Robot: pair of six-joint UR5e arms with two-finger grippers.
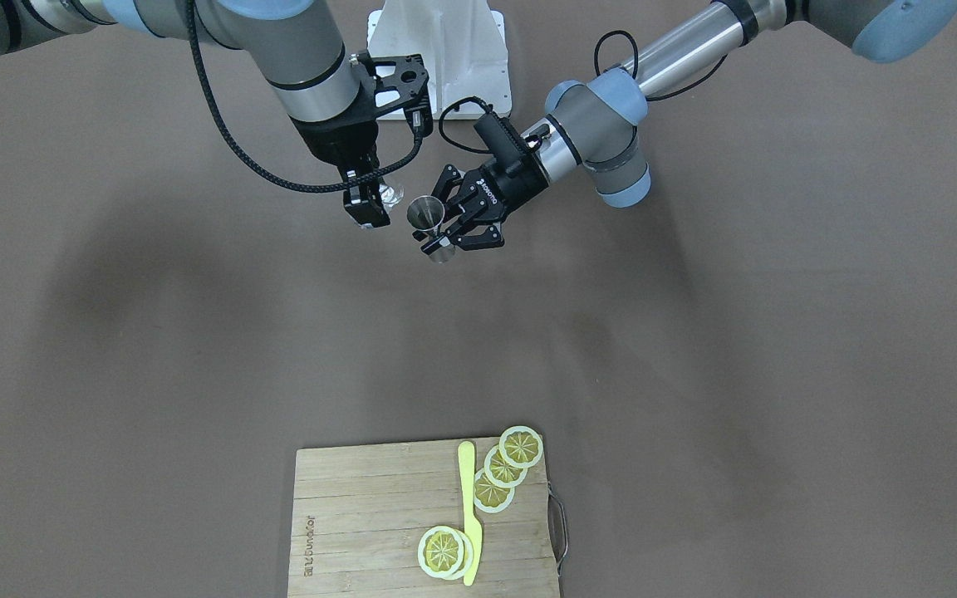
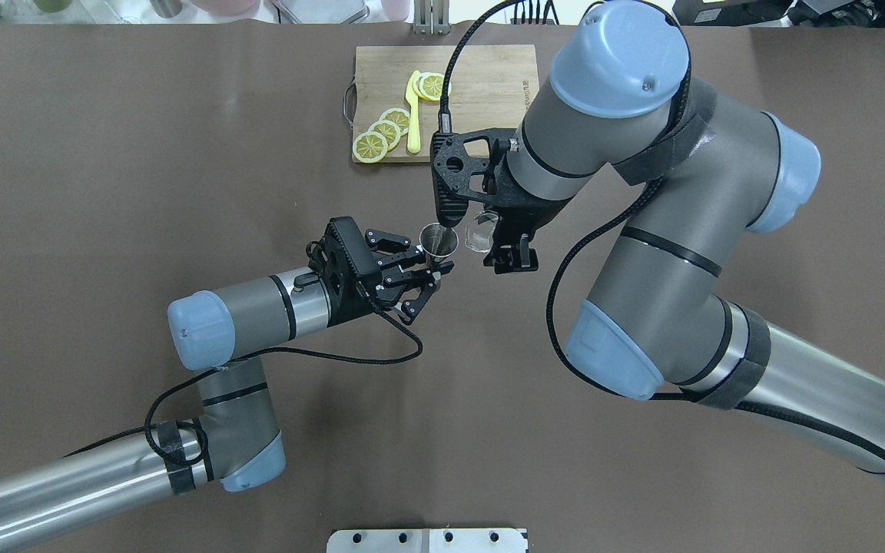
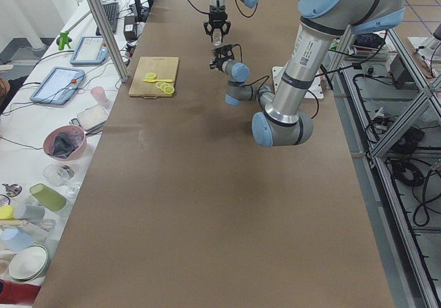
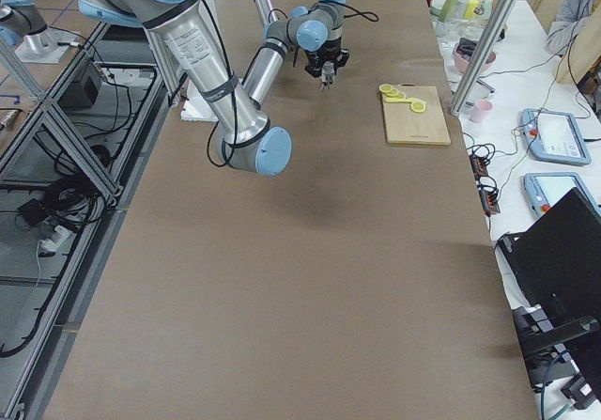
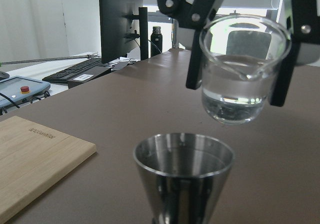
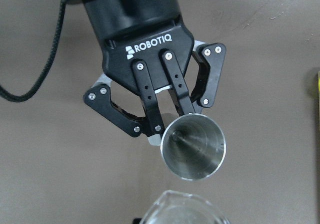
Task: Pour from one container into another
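From overhead, we place the jigger (image 2: 438, 240) over the middle of the table (image 2: 104, 153), held in the left gripper (image 2: 429, 276) at its 7 o'clock. The glass tumbler (image 2: 481, 233) hangs just beside it at 3 o'clock and slightly higher, held in the right gripper (image 2: 501, 247). At 12 o'clock, well apart, lies the cutting board (image 2: 488, 77), with lemon slices (image 2: 385, 132) and a knife (image 2: 412, 123) on it.

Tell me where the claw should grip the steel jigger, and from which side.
Grip the jigger at its narrow waist, coming in level from the side, as the left claw has it now. The cones flare out above and below the waist, so the fingers probably cannot slide off. A side approach also leaves the upright mouth free under the glass that the right claw holds.
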